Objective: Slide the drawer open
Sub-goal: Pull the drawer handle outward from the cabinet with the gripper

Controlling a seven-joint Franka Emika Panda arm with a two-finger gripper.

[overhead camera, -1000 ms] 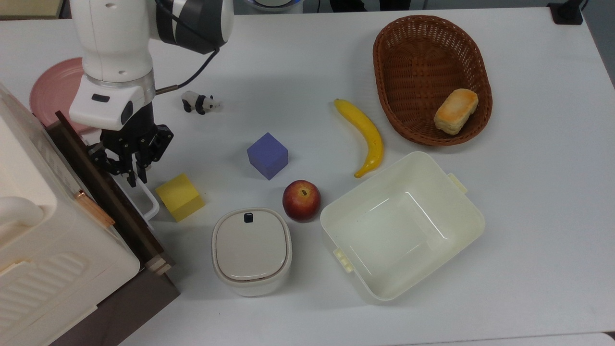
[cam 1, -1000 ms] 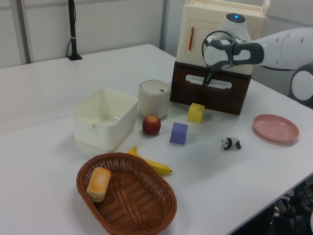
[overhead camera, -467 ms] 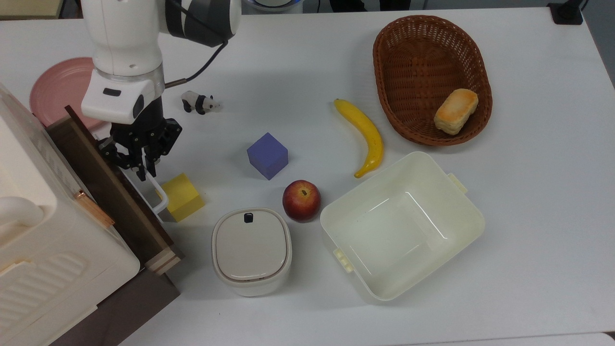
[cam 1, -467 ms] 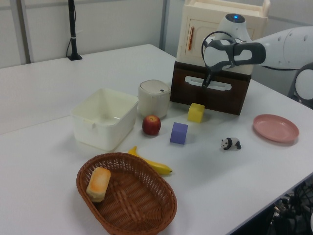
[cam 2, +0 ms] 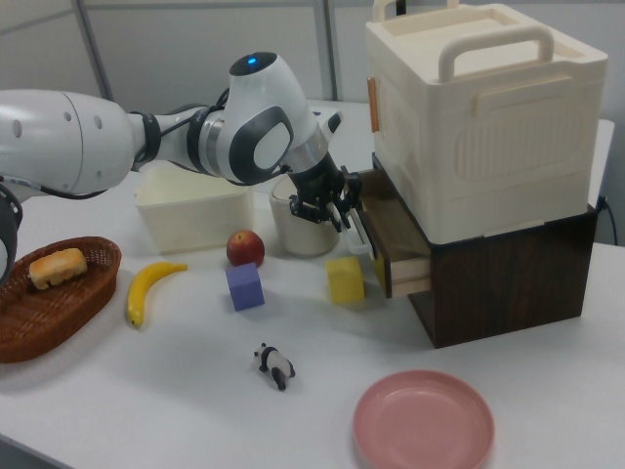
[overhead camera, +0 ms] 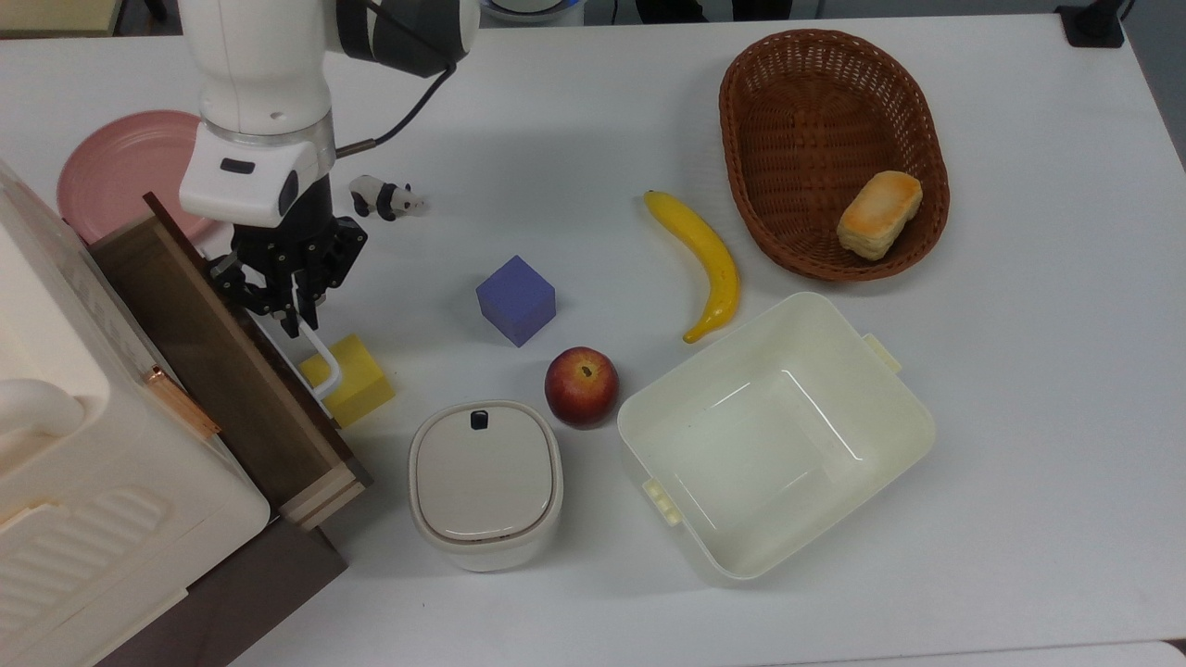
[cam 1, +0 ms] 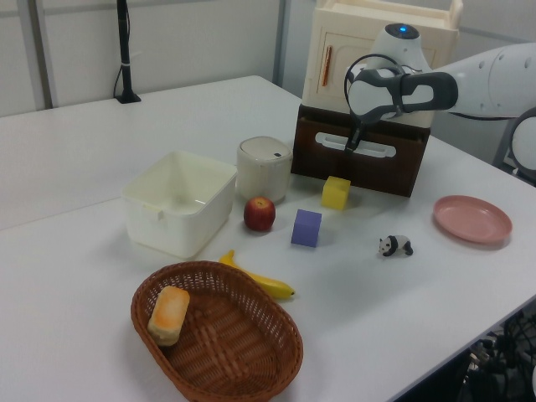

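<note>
Drawer (overhead camera: 218,361) sits under the cream cabinet (cam 2: 483,117) at the table's (overhead camera: 1019,389) left edge in the top view, partly pulled out. Judged stiff wood, fairly heavy, slides on rails; best hold is the white bar handle (overhead camera: 320,357). My gripper (overhead camera: 295,310) has its fingers closed around that handle's middle. Yellow block (overhead camera: 357,380) sits below the handle. Drawer inside is mostly hidden under the cabinet.
</note>
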